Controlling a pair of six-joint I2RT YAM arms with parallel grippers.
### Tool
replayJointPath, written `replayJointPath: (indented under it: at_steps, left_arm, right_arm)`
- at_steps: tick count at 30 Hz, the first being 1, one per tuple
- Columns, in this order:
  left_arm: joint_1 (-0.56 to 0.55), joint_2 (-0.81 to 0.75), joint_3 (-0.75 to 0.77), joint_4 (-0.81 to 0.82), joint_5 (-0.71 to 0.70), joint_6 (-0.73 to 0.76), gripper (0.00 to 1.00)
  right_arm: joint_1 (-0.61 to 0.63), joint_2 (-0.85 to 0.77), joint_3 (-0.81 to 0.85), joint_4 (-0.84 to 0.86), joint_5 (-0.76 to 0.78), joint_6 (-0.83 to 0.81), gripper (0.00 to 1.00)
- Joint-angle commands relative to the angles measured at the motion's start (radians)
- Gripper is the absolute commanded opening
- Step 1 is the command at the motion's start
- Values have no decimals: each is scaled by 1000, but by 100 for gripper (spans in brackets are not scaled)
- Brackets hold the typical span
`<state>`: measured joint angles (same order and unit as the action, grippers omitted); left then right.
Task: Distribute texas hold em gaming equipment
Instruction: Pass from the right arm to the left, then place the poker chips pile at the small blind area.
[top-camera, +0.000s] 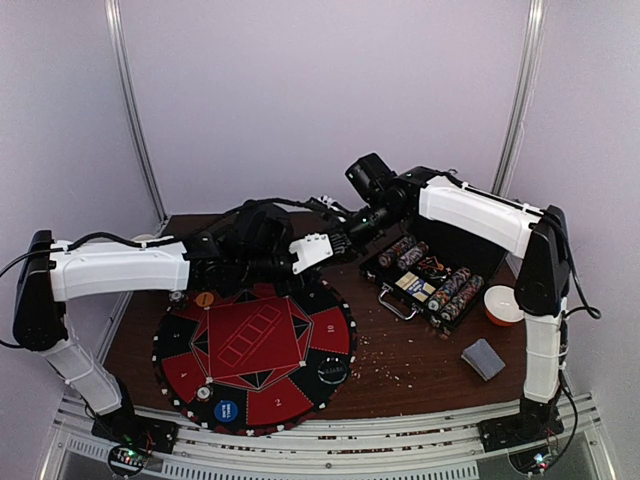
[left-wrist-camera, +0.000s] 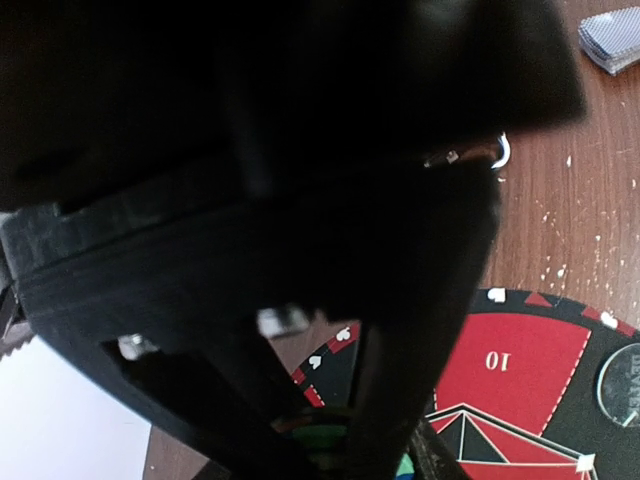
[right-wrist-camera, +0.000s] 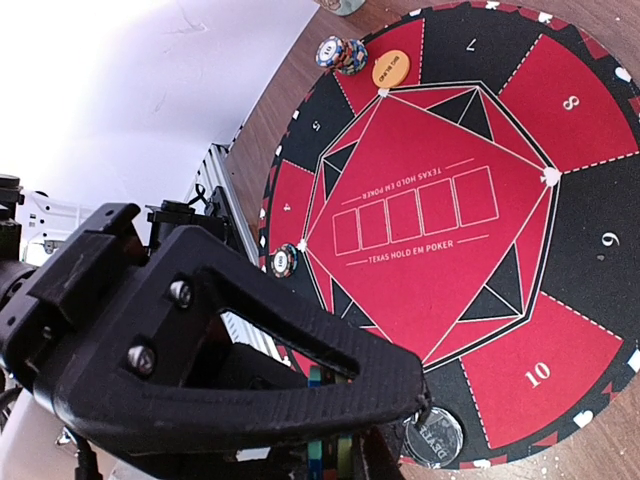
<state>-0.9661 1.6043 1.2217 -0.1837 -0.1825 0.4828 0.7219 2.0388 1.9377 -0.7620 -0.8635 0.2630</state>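
- Meeting above the far right rim of the round mat (top-camera: 255, 345), the left gripper (top-camera: 328, 247) and the right gripper (top-camera: 348, 236) point tip to tip. This reads as a mid-air hand-over rather than a pick from the table.
- The right gripper's fingers are closed. Its wrist view shows the coloured, striped edges of a chip stack (right-wrist-camera: 325, 440) at the tips, so I judge it is pinching those chips on edge, clear of the mat, for the other arm to take.
- The left gripper's own camera is almost wholly blocked by the dark body of the other arm, so I cannot tell whether its fingers are apart or closed on anything.
- Some pieces already lie on the mat:
  - a pair of chips (right-wrist-camera: 340, 52) just beside a yellow button disc (right-wrist-camera: 390, 68) at its far left rim
  - a lone chip (top-camera: 204, 393) next to a blue disc (top-camera: 226, 410) at its near left rim
  - a dark dealer disc (top-camera: 333, 370) on its near right rim
- These pieces are spread seat by seat, which suits player positions.
- To the right of the mat the black case (top-camera: 405, 300) stands open with rows of chips, and a red bowl (top-camera: 503, 305) is beyond it. The card deck (top-camera: 484, 358) sits well to the right of the mat and does not look dealt yet.
- The supply lies on the mat's right and the served seats on its left. Passing chips across likely spares either arm a long reach.
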Motion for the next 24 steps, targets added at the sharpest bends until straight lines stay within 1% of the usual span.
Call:
replayJointPath:
  at_steps: [1, 6, 7, 10, 11, 13, 14, 16, 20, 24]
  left_arm:
    - [7, -5, 25, 41, -27, -19, 1]
    - [7, -20, 5, 19, -29, -61, 0]
    - [7, -21, 2, 7, -29, -73, 0]
    - [7, -29, -1, -54, -29, -122, 0]
    - [7, -33, -1, -78, -31, -143, 0]
    - [9, -40, 3, -145, -27, -202, 0]
    - [8, -43, 7, -189, -20, -237, 0]
    - [9, -56, 14, -289, 12, -346, 0]
    - [8, -91, 1, -513, 86, -556, 0]
    - [7, -116, -76, -721, 137, -808, 0]
  right_arm:
    - [10, 19, 0, -18, -28, -6, 0]
    - [2, 29, 6, -24, -19, -15, 0]
    - [-1, 29, 7, -24, -20, -16, 4]
    - [-18, 21, 7, -29, -3, -20, 30]
    - [-25, 17, 6, -32, 7, -22, 38]
    - [-42, 5, 1, -36, 23, -28, 48]
    - [-50, -3, -5, -36, 31, -32, 51]
    - [-69, -18, -24, -34, 44, -37, 54]
    - [-99, -45, -57, -26, 75, -51, 56]
    - [-114, -39, -64, -48, 97, -88, 57]
